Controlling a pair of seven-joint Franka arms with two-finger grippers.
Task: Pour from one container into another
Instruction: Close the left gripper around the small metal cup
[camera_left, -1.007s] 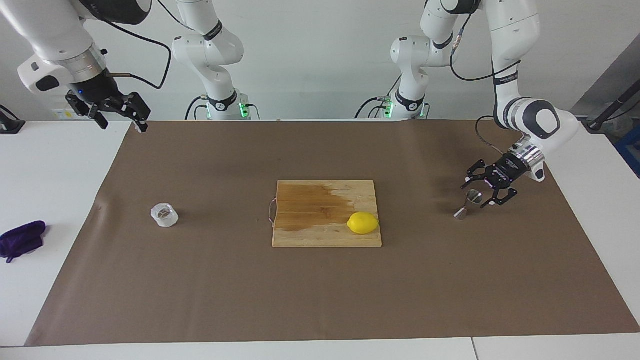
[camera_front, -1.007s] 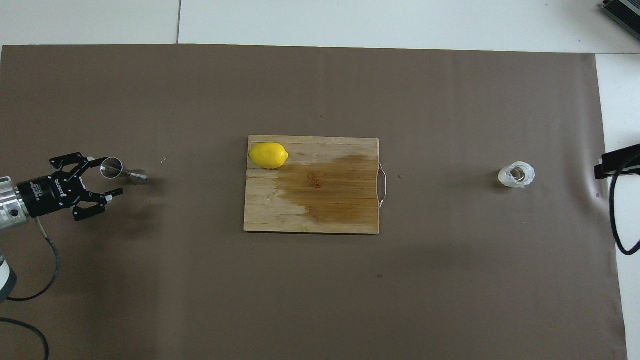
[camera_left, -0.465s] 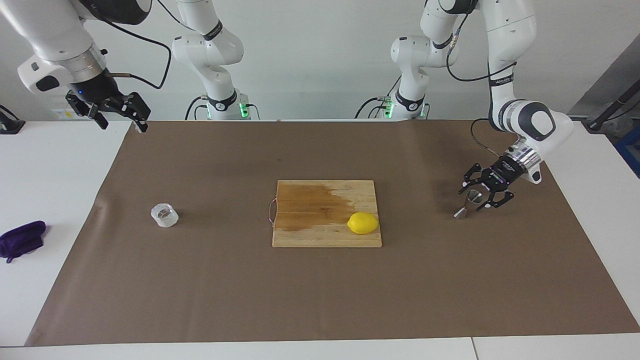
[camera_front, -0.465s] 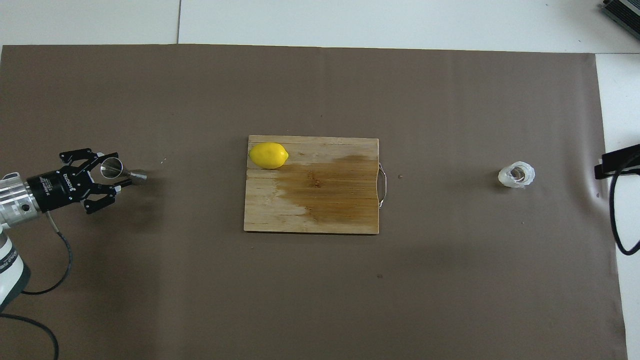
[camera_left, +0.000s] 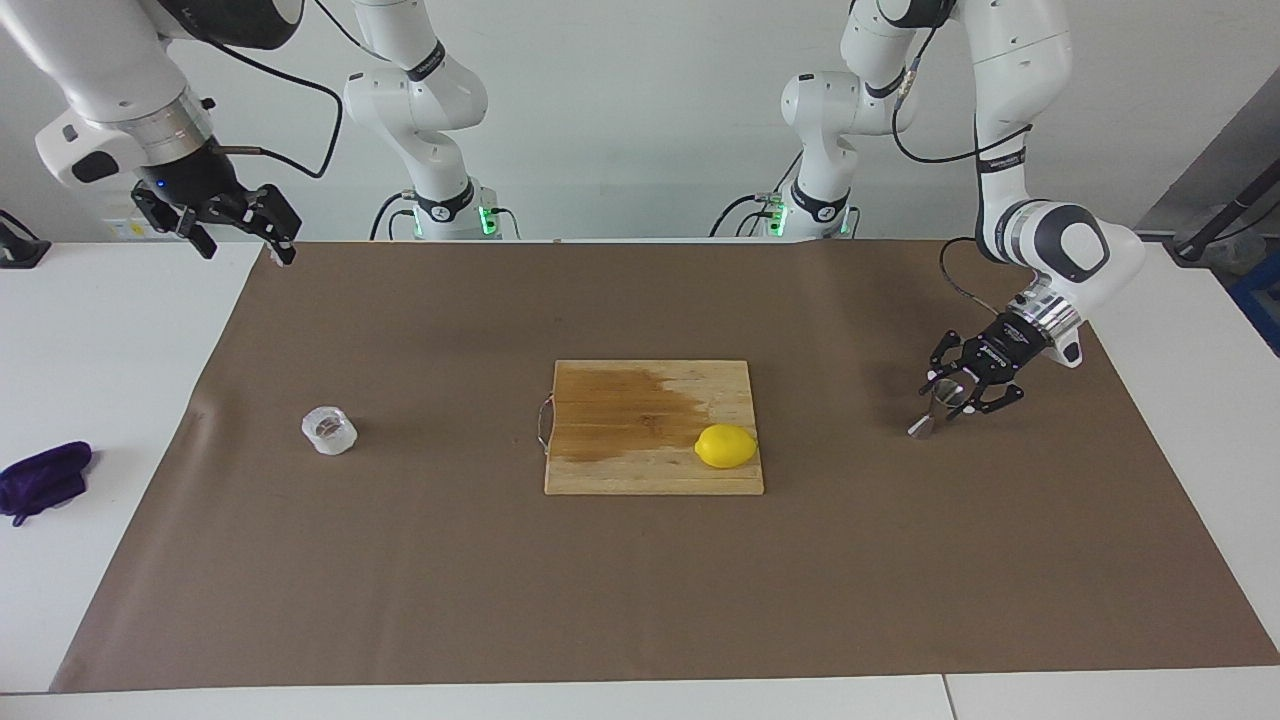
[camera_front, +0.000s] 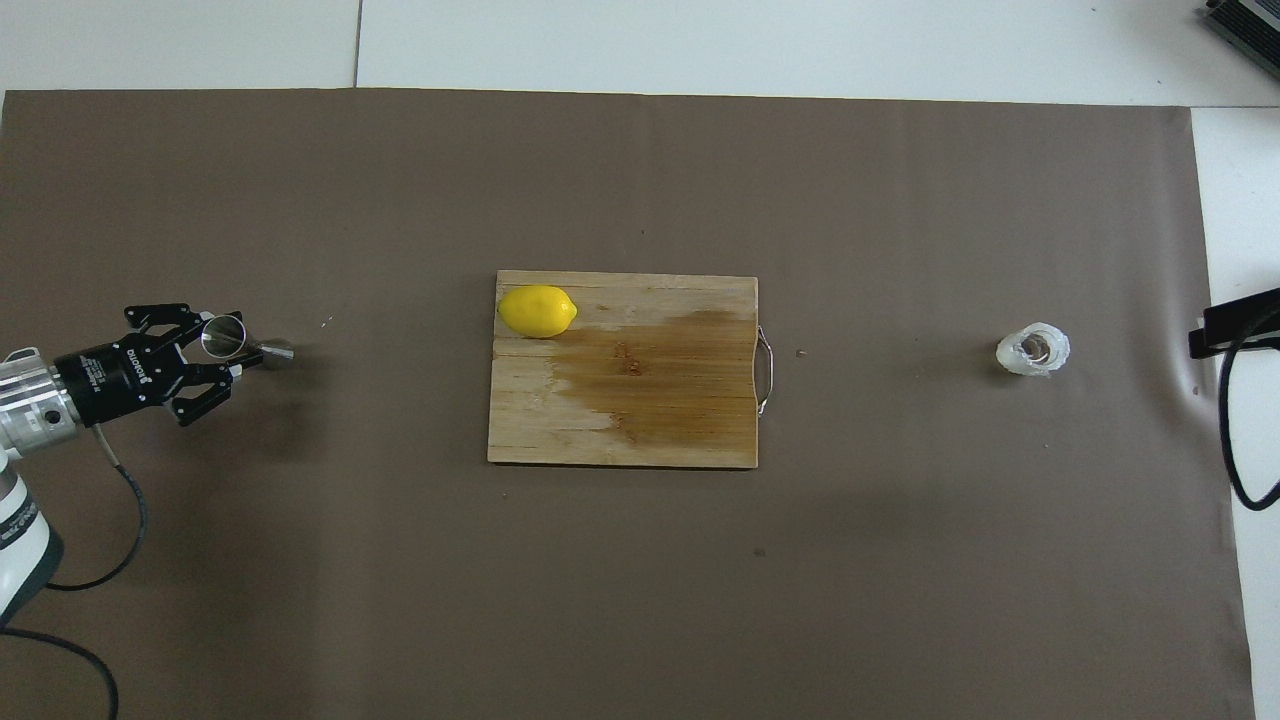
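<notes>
My left gripper (camera_left: 952, 393) brackets the jigger (camera_left: 938, 404) — grip unconfirmed, I cannot tell; next — lift toward the cup (camera_left: 329, 430).

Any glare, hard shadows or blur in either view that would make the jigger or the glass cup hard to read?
Facing view: even light and soft shadows, the jigger small and partly masked by the left claw. Overhead view: the jigger's rim shines, the glass cup looks pale yet legible, and faint arm shadows cross the brown mat.
</notes>
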